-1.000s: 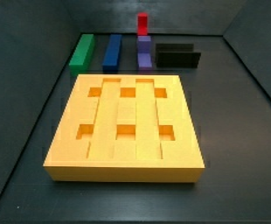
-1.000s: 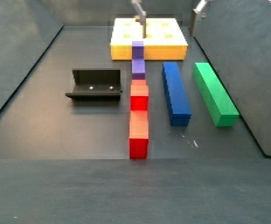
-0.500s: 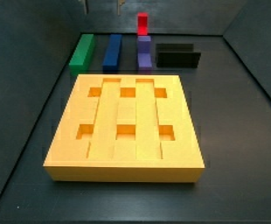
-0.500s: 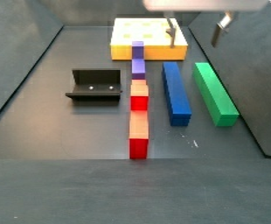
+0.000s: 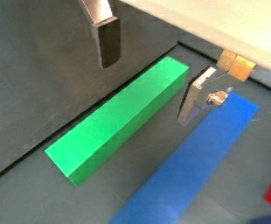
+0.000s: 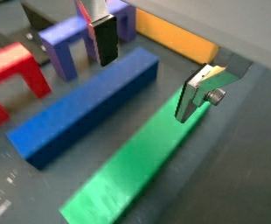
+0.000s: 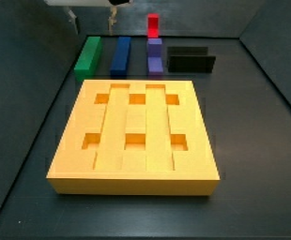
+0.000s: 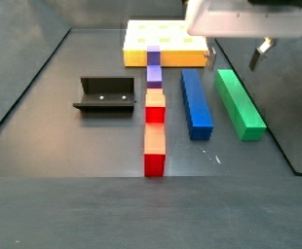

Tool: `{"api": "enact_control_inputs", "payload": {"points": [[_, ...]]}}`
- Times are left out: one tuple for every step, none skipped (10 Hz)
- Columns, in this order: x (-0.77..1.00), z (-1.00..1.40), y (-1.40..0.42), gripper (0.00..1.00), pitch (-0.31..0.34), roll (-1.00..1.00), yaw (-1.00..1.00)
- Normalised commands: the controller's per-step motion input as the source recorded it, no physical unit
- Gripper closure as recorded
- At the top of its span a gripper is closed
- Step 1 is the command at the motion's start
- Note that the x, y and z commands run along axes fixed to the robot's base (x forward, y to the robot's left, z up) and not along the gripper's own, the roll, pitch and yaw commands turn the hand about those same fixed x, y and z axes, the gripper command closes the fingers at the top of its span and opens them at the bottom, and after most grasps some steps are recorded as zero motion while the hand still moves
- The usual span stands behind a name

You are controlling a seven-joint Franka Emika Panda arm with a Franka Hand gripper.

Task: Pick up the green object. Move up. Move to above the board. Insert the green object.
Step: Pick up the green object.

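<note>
Both wrist views: gripper [image 5: 148, 70] [image 6: 149, 63] open, hovering over the green object [image 5: 121, 120] [image 6: 141, 169], silver fingers [image 5: 107, 39] [image 6: 105, 38] apart with nothing between them. One plate off to either side of the bar's end nearest the board [image 6: 177, 37], not touching it. Bar flat on the dark floor below the gripper, long axis running between the fingers and pointing at the board's edge. Beside it and parallel, the blue bar [image 5: 204, 166] [image 6: 86, 108], under the far plate in a wrist view. Beyond that, the purple bar [image 6: 69, 42] and a red piece [image 6: 14, 73].

Side views: gripper [image 8: 236, 48] high above the green object's [image 8: 240, 101] board-side end, wrist vertical, fingers pointing down. Board [image 7: 134, 137] lying flat, its six square holes empty. Fixture [image 8: 105, 93] well away, past the purple-and-red row.
</note>
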Motion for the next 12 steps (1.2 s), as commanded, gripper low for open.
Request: {"api": "enact_control_inputs", "payload": {"points": [[-0.17,-0.61,0.00,0.00,0.000,0.34,0.04],[-0.13,-0.58,0.00,0.00,0.020,0.34,0.00],[-0.15,-0.46,0.00,0.00,0.060,0.28,0.00],[0.00,-0.37,0.17,0.00,0.071,0.17,0.00],[-0.08,-0.33,0.16,0.00,0.041,0.10,0.00],[-0.17,-0.19,0.07,0.00,0.000,0.04,-0.01],[-0.02,-0.10,0.01,0.00,0.000,0.02,0.00],[-0.07,-0.10,0.01,0.00,0.000,0.02,0.00],[-0.21,-0.20,0.07,0.00,-0.024,0.00,0.00],[-0.26,-0.29,0.13,0.00,-0.070,0.00,0.03],[-0.14,-0.29,0.13,0.00,-0.076,0.00,0.05],[0.00,-0.25,0.08,0.00,-0.036,0.00,0.01]]}}
